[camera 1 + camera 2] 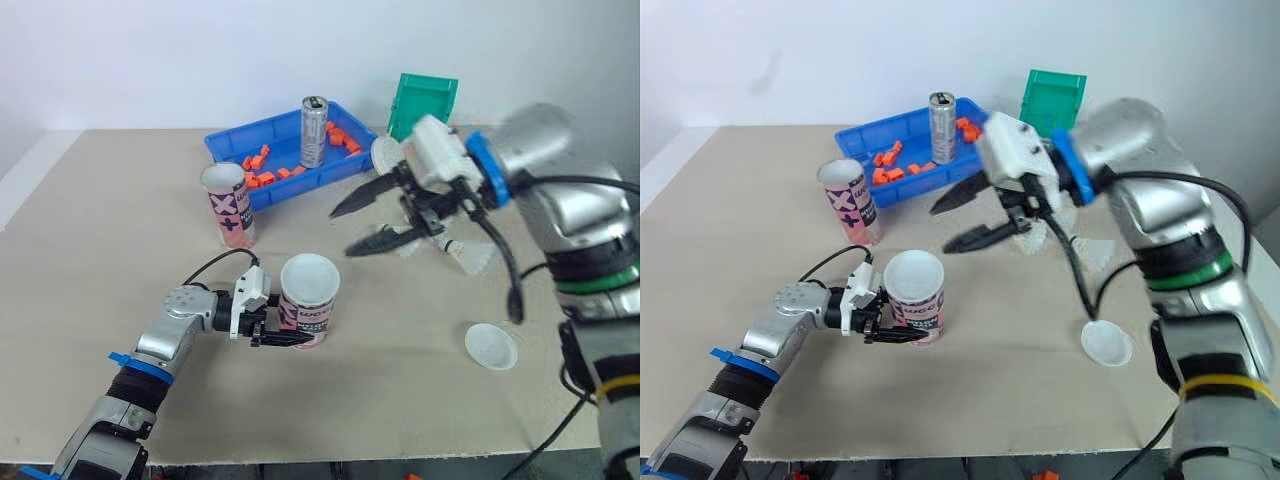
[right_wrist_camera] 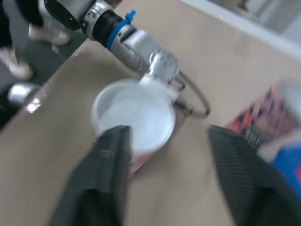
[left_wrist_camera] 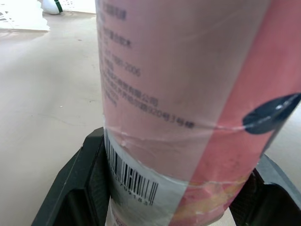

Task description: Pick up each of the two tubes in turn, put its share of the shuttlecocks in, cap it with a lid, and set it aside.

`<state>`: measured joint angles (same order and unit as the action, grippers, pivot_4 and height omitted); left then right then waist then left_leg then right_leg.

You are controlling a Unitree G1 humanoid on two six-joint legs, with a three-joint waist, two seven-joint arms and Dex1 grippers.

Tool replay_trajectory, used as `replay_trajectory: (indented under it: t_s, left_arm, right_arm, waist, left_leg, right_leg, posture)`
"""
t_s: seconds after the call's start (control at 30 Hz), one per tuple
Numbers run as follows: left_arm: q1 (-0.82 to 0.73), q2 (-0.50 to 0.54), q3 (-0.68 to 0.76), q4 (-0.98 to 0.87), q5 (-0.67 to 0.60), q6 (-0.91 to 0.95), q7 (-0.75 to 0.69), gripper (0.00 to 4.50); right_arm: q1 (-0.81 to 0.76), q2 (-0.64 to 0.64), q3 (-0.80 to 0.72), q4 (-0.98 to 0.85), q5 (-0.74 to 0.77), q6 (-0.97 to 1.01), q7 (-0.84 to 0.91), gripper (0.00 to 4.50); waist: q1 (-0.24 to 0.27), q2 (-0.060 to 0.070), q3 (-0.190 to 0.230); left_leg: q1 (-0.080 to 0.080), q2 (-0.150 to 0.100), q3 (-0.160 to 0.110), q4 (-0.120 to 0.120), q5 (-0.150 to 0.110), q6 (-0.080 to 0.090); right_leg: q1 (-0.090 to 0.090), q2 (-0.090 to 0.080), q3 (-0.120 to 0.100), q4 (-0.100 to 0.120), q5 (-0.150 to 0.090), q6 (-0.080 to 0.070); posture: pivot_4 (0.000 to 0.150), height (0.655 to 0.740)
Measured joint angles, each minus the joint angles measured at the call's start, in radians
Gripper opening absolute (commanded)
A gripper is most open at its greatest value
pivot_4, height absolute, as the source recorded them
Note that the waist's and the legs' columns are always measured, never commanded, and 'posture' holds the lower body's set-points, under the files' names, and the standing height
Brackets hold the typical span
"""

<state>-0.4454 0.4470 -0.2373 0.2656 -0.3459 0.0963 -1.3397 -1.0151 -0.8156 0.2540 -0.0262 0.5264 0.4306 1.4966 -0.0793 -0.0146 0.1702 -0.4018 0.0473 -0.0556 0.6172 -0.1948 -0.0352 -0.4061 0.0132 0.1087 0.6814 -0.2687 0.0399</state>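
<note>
Two tubes stand upright and uncapped on the bench (image 1: pixel 100 250). The nearer tube (image 1: pixel 309 300) is close to the middle of the front edge, and the left gripper (image 1: pixel 300 338) has its black fingers clamped on the tube's base from either side. A white lid (image 1: pixel 491 346) lies flat toward the front right corner, well apart from that tube. Farther in, the right gripper (image 1: pixel 343 232) hangs in the air above the bench with its fingers spread wide and nothing between them. White shuttlecocks (image 1: pixel 470 257) lie behind it toward the right edge. The second tube (image 1: pixel 228 207) stands left of centre, just before a blue tray (image 1: pixel 300 185) at the far edge, which holds orange pieces (image 1: pixel 262 178) and a metal can (image 1: pixel 314 131). A green bin (image 1: pixel 425 103) sits beside the tray.
</note>
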Motion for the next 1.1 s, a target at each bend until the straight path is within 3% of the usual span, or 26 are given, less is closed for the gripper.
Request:
replay_trajectory:
  t_s: [0.03,0.23,0.4,0.47,0.57,0.8,1.1]
  left_arm:
    - [-0.003,0.000,0.000,0.002,0.000,0.001,-0.001,2.75]
    - [-0.024,-0.002,-0.003,0.011,0.000,0.022,-0.004,2.75]
    - [-0.030,-0.003,-0.004,0.010,-0.001,0.036,-0.002,2.75]
    - [-0.031,-0.003,-0.003,0.008,-0.001,0.042,-0.005,3.62]
    - [-0.021,0.000,-0.011,0.015,0.009,0.051,-0.023,4.43]
    - [-0.020,0.005,-0.015,0.013,0.033,0.009,-0.026,4.43]
    - [0.057,0.100,0.028,-0.095,0.023,0.020,-0.037,4.43]
  right_arm:
    - [0.032,-0.010,-0.026,-0.028,0.015,0.030,-0.016,4.44]
    - [0.311,-0.042,-0.149,-0.236,0.074,0.181,-0.189,4.44]
    - [0.431,-0.017,-0.176,-0.349,0.087,0.238,-0.321,4.44]
    - [0.496,-0.001,-0.173,-0.387,0.075,0.243,-0.373,4.50]
    - [0.550,0.029,-0.146,-0.419,0.040,0.234,-0.428,4.50]
    - [0.574,0.095,-0.100,-0.437,-0.003,0.184,-0.472,4.50]
    - [0.586,0.105,-0.058,-0.430,-0.022,0.146,-0.436,4.50]
  waist:
    - [0.000,0.001,0.001]
    - [0.001,0.000,0.001]
    - [0.002,-0.001,0.002]
    - [0.001,-0.002,0.002]
    - [0.001,-0.003,0.003]
    - [0.002,-0.005,0.004]
    - [0.000,-0.006,0.006]
  left_leg:
    - [0.000,0.000,0.000,0.000,0.000,0.000]
    - [-0.002,-0.001,0.001,0.001,0.000,0.000]
    - [-0.003,-0.001,0.000,0.002,0.000,-0.001]
    - [-0.003,-0.001,0.001,0.002,0.000,-0.001]
    - [-0.004,-0.001,0.000,0.002,0.000,-0.001]
    - [-0.005,-0.001,0.000,0.002,0.000,-0.001]
    - [-0.005,-0.001,0.000,0.000,0.000,-0.001]
  right_leg:
    - [0.000,0.000,0.000,0.000,0.000,0.000]
    - [0.000,-0.001,0.001,-0.001,0.001,0.003]
    - [0.000,0.000,0.002,-0.001,0.002,0.004]
    - [-0.001,-0.001,0.002,-0.001,0.002,0.004]
    - [-0.001,0.000,0.001,-0.001,0.002,0.004]
    - [-0.001,-0.001,0.002,-0.002,0.002,0.004]
    - [-0.003,0.000,0.001,-0.002,0.001,0.002]
  posture:
    - [0.150,0.7400]
    - [0.150,0.7400]
    - [0.150,0.7400]
    - [0.150,0.7400]
    - [0.150,0.7400]
    - [0.150,0.7400]
    - [0.150,0.7400]
